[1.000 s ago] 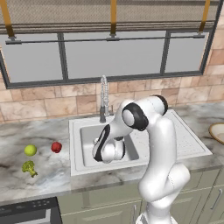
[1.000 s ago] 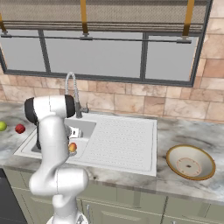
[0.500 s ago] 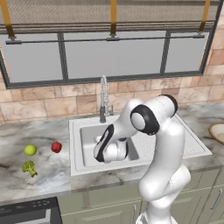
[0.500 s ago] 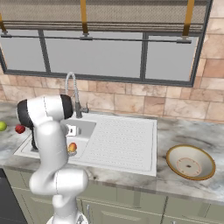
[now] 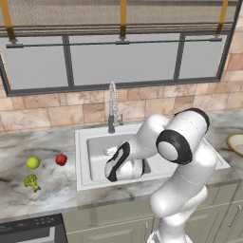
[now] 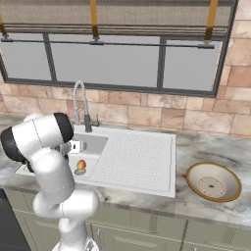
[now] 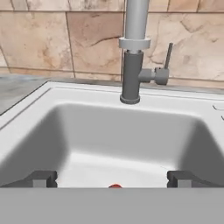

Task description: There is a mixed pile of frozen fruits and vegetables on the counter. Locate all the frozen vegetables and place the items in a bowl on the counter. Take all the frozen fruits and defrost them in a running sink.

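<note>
We note gripper (image 7: 112, 178) wide open, empty, low in sink (image 5: 95, 142). Orange fruit (image 6: 81, 165) released on basin floor. Green fruit (image 5: 32, 163) next: on counter (image 5: 28, 147), nine o'clock of gripper.

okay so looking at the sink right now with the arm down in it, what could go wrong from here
The open gripper sits low in the sink, just over the orange fruit; lifting carelessly could knock the fruit or clip the faucet ahead.

No water is visibly running, so the fruit may not defrost.

The green fruit, red piece and broccoli lie close together on the counter; grabbing one could nudge the others.
</note>
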